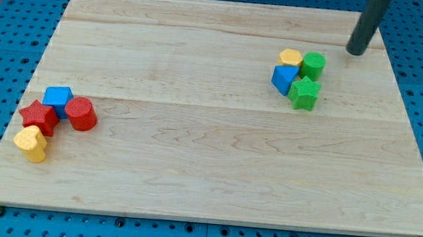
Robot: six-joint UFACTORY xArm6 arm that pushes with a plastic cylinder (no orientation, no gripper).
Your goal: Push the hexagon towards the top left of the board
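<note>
A: Hexagon?
B: Yellow hexagon (pixel 291 58), touching the green cylinder (pixel 313 65) on its left, above the blue block (pixel 283 79) and green star (pixel 304 92).
A: Claw?
B: No claw on this arm. My tip (pixel 356 50) is bare, up-right of the cylinder, apart.

No readable text, label or number anywhere

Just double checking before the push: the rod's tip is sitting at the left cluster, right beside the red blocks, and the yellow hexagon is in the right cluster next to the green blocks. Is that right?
Not quite. The camera view shows my tip at the view's upper right, just right of the right cluster and nearest the green cylinder, far from the red blocks. The rest holds: the yellow hexagon sits in that right cluster beside the green blocks.
</note>
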